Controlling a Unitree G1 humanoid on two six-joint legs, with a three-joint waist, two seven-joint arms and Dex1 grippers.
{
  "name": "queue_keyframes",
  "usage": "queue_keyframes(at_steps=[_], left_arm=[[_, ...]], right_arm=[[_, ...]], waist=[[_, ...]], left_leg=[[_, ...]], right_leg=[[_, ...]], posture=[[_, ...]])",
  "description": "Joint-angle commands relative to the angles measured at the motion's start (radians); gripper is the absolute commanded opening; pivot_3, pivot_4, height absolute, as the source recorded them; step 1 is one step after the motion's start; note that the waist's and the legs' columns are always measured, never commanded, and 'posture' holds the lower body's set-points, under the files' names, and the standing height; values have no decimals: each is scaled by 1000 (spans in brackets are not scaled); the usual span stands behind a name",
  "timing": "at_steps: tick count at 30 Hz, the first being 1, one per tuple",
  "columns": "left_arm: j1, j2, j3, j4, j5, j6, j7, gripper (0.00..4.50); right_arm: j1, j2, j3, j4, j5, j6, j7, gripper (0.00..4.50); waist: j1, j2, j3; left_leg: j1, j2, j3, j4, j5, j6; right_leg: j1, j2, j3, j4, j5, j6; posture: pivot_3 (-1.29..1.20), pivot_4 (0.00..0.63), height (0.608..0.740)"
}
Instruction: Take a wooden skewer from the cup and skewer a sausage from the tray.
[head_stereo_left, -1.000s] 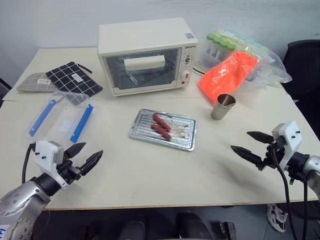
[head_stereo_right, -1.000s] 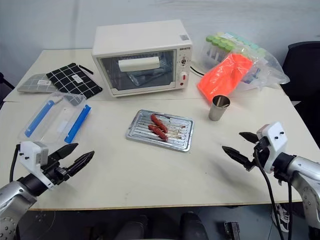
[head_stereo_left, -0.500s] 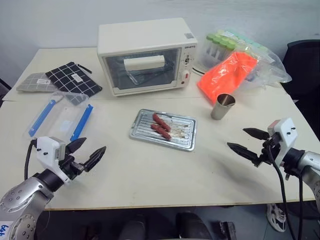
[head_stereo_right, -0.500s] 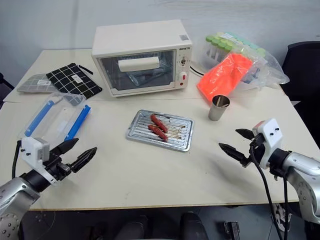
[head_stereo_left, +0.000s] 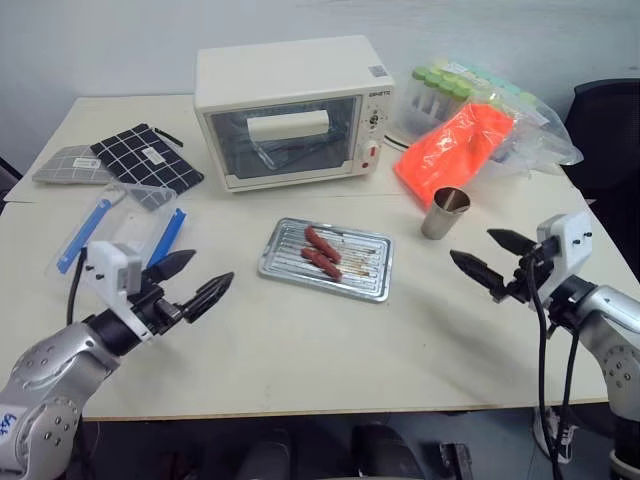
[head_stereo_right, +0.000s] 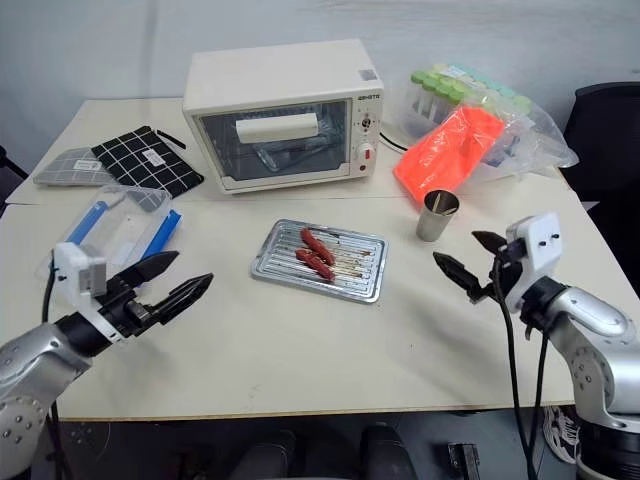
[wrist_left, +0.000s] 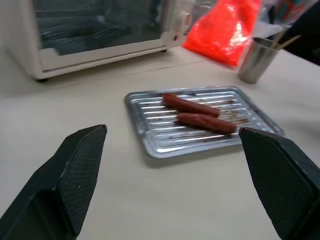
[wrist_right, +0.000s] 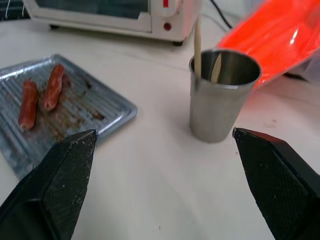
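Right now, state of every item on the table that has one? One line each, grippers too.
left gripper: open, empty
right gripper: open, empty, facing the cup
cup: upright, wooden skewer standing inside
tray: flat on the table, grease-marked
sausages: two, lying in the tray, not skewered
toaster oven: door closed
clear box: lid on

a: from where do the two head views look?

b: you see from above the near edge of the table, facing forward and down, far enough to take in the whole top up to the toaster oven.

a: and the wrist views?

b: both sit low and close. the left one faces the tray, the right one faces the cup. they share tray, cup and oven front.
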Motion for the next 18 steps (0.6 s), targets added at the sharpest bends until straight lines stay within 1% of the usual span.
queue_keyframes(at_steps=[1, 4, 8, 11, 15, 16, 18], left_arm=[[-93, 52, -61, -5, -87, 41, -80, 4474], [-196, 65, -134, 20, -107, 67, -112, 4474], [-288, 60, -213, 54, -87, 70, -151, 4474], [-332, 54, -267, 81, -54, 54, -177, 4500], [-360, 41, -302, 108, -21, 30, -198, 4500], [-365, 38, -305, 114, -18, 28, -201, 4500], [-377, 31, -308, 129, -7, 22, -205, 4500]], right_arm=[[-72, 44, -8, 38, -1, -19, -77, 4500], [-128, 88, 9, 103, -27, -49, -123, 4500], [-182, 138, 31, 171, -45, -91, -149, 4500], [-216, 166, 44, 207, -59, -120, -163, 3977], [-237, 174, 58, 237, -69, -146, -162, 2791], [-243, 176, 61, 242, -70, -150, -161, 2588], [-256, 179, 73, 253, -74, -154, -156, 2016]], waist=[[-1, 0, 0], [-2, 0, 0], [-4, 0, 0], [-8, 0, 0], [-13, 0, 0], [-13, 0, 0], [-14, 0, 0]], left_leg=[[0, 0, 0, 0, 0, 0], [0, 0, 0, 0, 0, 0], [0, 0, 0, 0, 0, 0], [0, 0, 0, 0, 0, 0], [-1, 0, 0, 0, 0, -1], [-1, 0, 0, 0, 0, -1], [-1, 0, 0, 0, 1, -1]], right_leg=[[0, 0, 0, 0, 0, 0], [0, 0, 0, 0, 0, 0], [-1, 0, 0, 2, 0, 0], [-1, 1, 0, 3, 0, 0], [-2, 1, 0, 4, 0, 0], [-2, 1, 0, 4, 0, 0], [-2, 1, 0, 4, 0, 0]], posture=[[0, 150, 740], [0, 150, 740], [0, 150, 740], [0, 150, 740], [0, 150, 740], [0, 150, 740], [0, 150, 740]])
